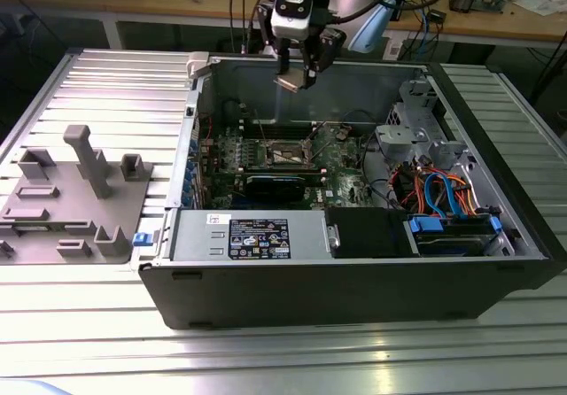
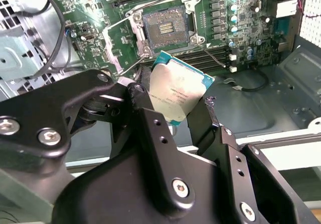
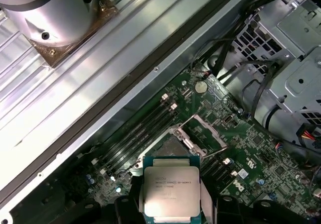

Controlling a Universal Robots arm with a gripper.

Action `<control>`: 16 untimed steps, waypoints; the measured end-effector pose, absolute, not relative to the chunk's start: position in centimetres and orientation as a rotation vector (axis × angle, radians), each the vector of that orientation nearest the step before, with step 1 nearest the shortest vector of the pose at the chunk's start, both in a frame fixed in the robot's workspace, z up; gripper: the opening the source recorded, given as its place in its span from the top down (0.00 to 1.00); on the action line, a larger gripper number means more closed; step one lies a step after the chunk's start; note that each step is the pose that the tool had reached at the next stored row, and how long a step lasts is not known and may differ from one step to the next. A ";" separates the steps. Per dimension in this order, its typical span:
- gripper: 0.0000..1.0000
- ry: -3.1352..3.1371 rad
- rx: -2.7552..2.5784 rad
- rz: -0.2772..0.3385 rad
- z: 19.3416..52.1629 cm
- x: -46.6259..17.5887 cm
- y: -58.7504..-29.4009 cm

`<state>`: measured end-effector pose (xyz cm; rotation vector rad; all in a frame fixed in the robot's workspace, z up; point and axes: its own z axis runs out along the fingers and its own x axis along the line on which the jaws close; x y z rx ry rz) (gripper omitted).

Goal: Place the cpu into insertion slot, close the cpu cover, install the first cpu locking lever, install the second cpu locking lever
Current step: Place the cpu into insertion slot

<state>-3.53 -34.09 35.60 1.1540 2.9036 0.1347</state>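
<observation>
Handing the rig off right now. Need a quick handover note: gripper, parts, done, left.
Gripper: shut on the cpu, held above the open computer case, over the motherboard.
Insertion slot: empty, contacts exposed. The cpu cover is flipped open beside it.
Done: cpu is gripped and over the board.
Left: cpu not yet in the slot, cover not closed, neither locking step done.
</observation>
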 end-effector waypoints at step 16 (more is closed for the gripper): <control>0.46 2.791 1.391 0.128 35.5 -3.4 -34.1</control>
